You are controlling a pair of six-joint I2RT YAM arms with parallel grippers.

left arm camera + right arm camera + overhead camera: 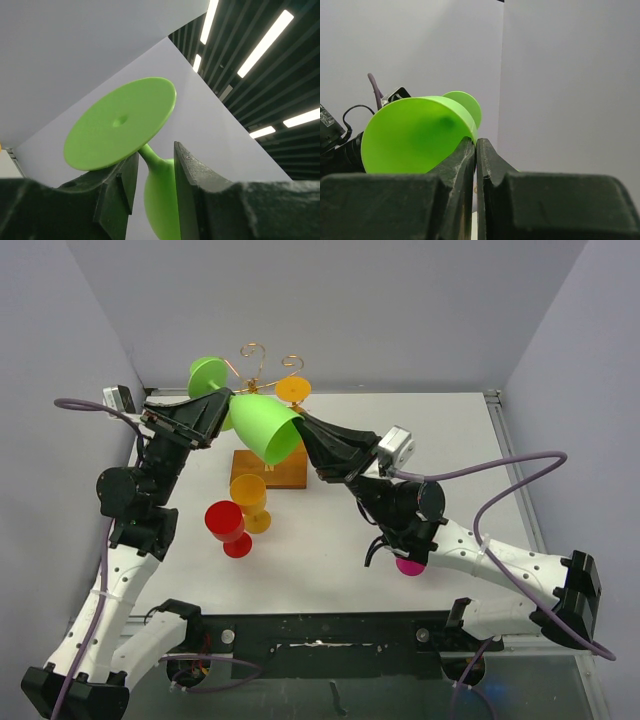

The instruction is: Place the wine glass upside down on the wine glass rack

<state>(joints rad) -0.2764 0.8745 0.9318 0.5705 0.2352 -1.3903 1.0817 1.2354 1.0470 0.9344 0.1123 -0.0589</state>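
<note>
A green wine glass (pixel 265 425) hangs in the air over the wine glass rack, lying sideways with its foot (pixel 208 375) to the left. My right gripper (pixel 300 426) is shut on the bowl's rim, as the right wrist view shows (pixel 476 142) with the green wine glass (pixel 415 135) pinched. My left gripper (pixel 228 398) is open, with its jaws on either side of the stem just under the foot. In the left wrist view the left gripper (pixel 155 165) shows gaps beside the stem of the glass (pixel 120 122). The rack's gold wire scrolls (pixel 265 358) and wooden base (pixel 272 472) stand behind and below the glass.
An orange disc (pixel 293 390), the foot of another glass, sits at the rack's right arm. A yellow-orange glass (pixel 250 500) and a red glass (pixel 228 525) stand upright on the table in front of the base. A pink object (pixel 410 565) lies under my right arm.
</note>
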